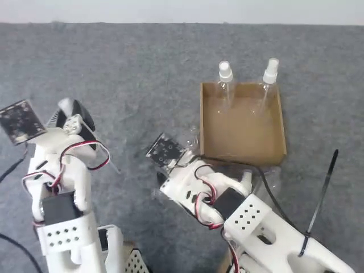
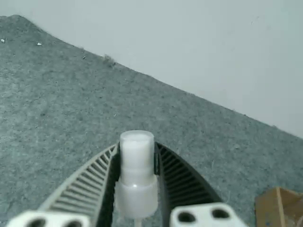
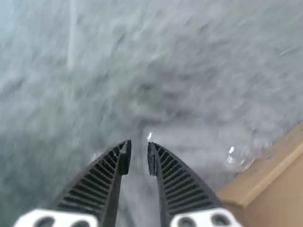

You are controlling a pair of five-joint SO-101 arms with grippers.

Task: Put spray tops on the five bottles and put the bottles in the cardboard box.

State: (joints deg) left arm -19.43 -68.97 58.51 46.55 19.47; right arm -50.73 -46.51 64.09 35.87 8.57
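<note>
My left gripper [image 2: 136, 153] is shut on a white spray top [image 2: 137, 175] and holds it upright above the carpet; from above the top [image 1: 68, 108] sits at the far left. My right gripper [image 3: 138, 151] stands low over the carpet just left of the cardboard box [image 1: 242, 151], its fingers [image 3: 106, 182] closed and empty. Two capped bottles [image 1: 226, 79] [image 1: 270, 77] stand at the box's far wall. Another clear bottle [image 3: 241, 153] lies against the box's edge.
Grey carpet covers the table, with open room to the left and beyond the box. A clear bottle [image 1: 273, 179] lies beside the right arm, below the box. A black cable tie [image 1: 324, 187] sticks up at the right. A pale wall bounds the far side.
</note>
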